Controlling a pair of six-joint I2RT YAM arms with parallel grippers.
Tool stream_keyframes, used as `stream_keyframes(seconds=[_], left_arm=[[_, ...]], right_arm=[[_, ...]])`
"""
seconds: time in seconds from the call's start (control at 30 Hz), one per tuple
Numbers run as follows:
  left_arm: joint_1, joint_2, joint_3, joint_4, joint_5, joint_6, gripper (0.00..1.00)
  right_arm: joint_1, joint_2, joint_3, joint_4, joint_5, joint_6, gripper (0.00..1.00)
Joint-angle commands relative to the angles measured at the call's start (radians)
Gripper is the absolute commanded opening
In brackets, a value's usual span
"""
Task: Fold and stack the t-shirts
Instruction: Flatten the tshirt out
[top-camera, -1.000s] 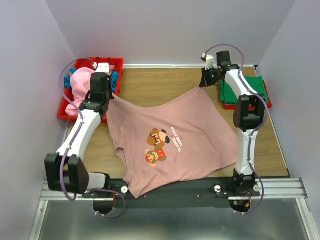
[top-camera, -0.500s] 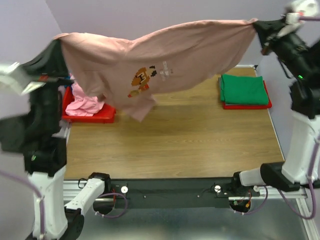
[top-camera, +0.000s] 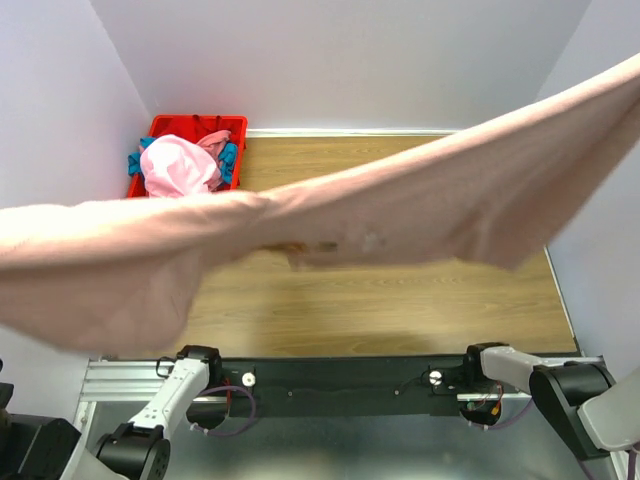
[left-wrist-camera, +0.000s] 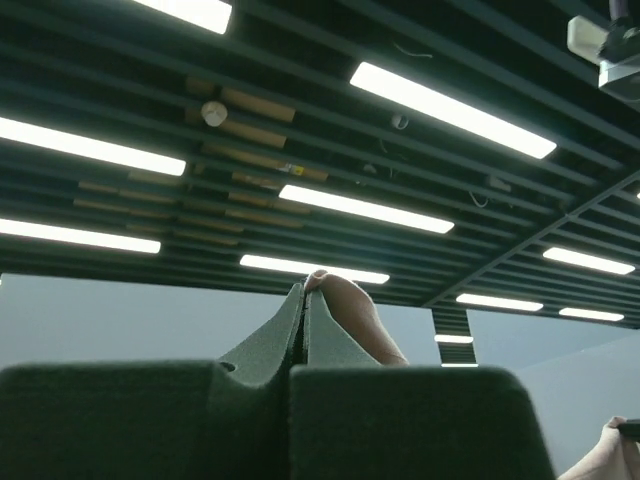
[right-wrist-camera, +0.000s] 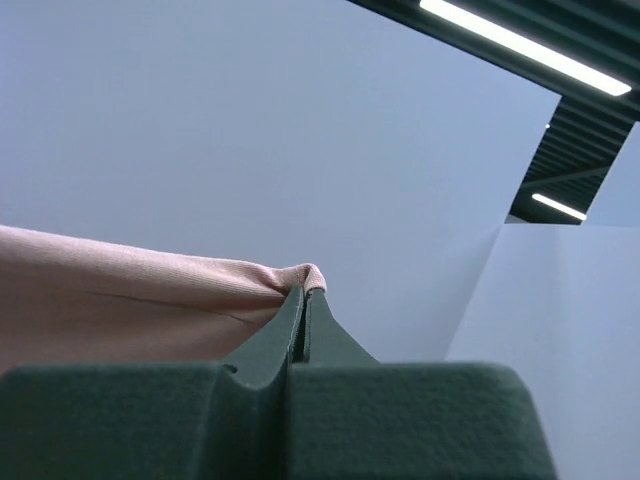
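Dusty-pink t-shirt (top-camera: 400, 215) is off the table, stretched in the air close under the top camera. It runs as one long band from the left edge of that view up to the top right corner, sagging at the lower left.

Left gripper (left-wrist-camera: 305, 300): jaws pressed together on a small fold of the pink cloth, which bulges just past the fingertips. The wrist camera points upward, so behind the fingers there is pale wall, with dark ceiling slats and strip lights (left-wrist-camera: 450, 110) above it.

Right gripper (right-wrist-camera: 303, 300): jaws closed on a bunched hem of the same shirt. The cloth trails off to the left, with a plain pale wall (right-wrist-camera: 250, 130) behind.

Obstruction: the shirt covers the middle and the right rear of the wooden table (top-camera: 400, 310), and neither gripper shows in the top view. A faint darker smudge near the band's middle is possibly the print showing through — too blurred to read.

Visible around it:
- Red bin (top-camera: 195, 125) at the far left corner.
- It holds a brighter pink t-shirt (top-camera: 175, 165) heaped on top — blue cloth (top-camera: 230, 160) beside it.
- Left arm base (top-camera: 185, 375) and right arm base (top-camera: 500, 365) on the near rail.
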Motion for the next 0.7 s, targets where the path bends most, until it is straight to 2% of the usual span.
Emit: stream_keyframes(seconds=[0.0,0.13,0.17,0.4,0.43,0.5,0.53,0.6,0.67], left_arm=[[0.009,0.018,-0.026,-0.006,0.02,-0.031,0.0],[0.009,-0.021,-0.155,-0.011,0.011,-0.009,0.0],[0.009,-0.03,-0.195,-0.011,0.008,-0.006,0.0],[0.009,-0.12,-0.747,0.073,0.025,0.008,0.0],[0.009,-0.117,-0.884,0.119,0.026,0.008,0.0],[0.009,-0.096,-1.067,0.196,0.042,0.002,0.0],[0.01,-0.052,-1.118,0.222,0.049,0.003,0.0],[0.009,0.019,-1.235,0.305,0.069,0.005,0.0],[0.007,0.169,-1.268,0.334,0.075,0.011,0.0]], right_arm=[[0.001,0.013,-0.024,0.012,0.091,-0.029,0.0],[0.002,-0.03,-0.165,0.009,0.061,-0.029,0.0],[0.002,-0.054,-0.261,0.01,0.049,-0.023,0.0],[0.002,-0.163,-0.728,0.029,-0.053,-0.013,0.0],[0.002,-0.168,-0.851,0.039,-0.074,-0.016,0.0],[0.001,-0.166,-0.972,0.088,-0.114,-0.026,0.01],[0.001,-0.154,-1.073,0.11,-0.122,-0.025,0.01],[-0.001,-0.111,-1.167,0.17,-0.157,-0.034,0.0],[-0.001,-0.012,-1.29,0.274,-0.169,-0.019,0.0]])
